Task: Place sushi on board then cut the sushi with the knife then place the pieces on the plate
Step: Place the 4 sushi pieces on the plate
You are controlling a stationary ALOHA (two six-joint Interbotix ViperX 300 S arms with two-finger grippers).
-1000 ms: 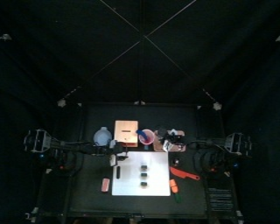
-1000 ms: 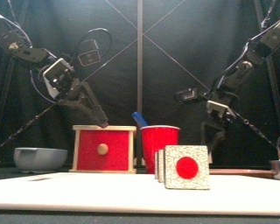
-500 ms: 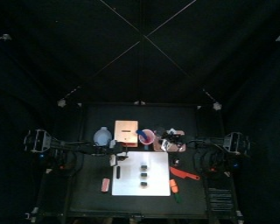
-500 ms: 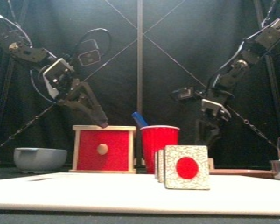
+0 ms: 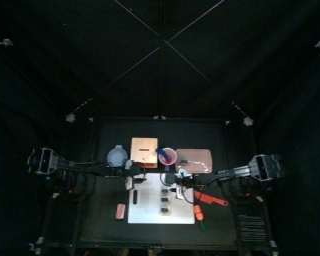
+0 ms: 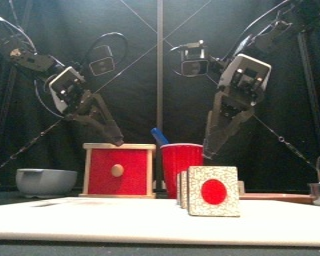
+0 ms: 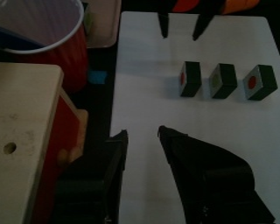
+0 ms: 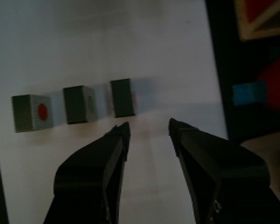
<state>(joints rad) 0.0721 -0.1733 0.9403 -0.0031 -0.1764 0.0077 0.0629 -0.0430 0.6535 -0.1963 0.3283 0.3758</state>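
One white cutting board (image 7: 143, 83), flat, smooth and rigid, takes the table's front middle. Behind it stand a pale wooden box (image 6: 119, 170) with a red drawer front, a glossy pink tray (image 5: 195, 157) and a red cup (image 6: 183, 165). The right gripper (image 8: 149, 125) hangs over the board, jaws apart and empty. The left gripper (image 7: 142, 131) is also open, beside the box. Three sushi pieces (image 7: 224, 80) stand in a row on the board, apart from each other: dark green blocks, the outer two with red-dot faces. They're likely light, stiff and a bit slick. Pinch across the flat sides, one piece at a time.
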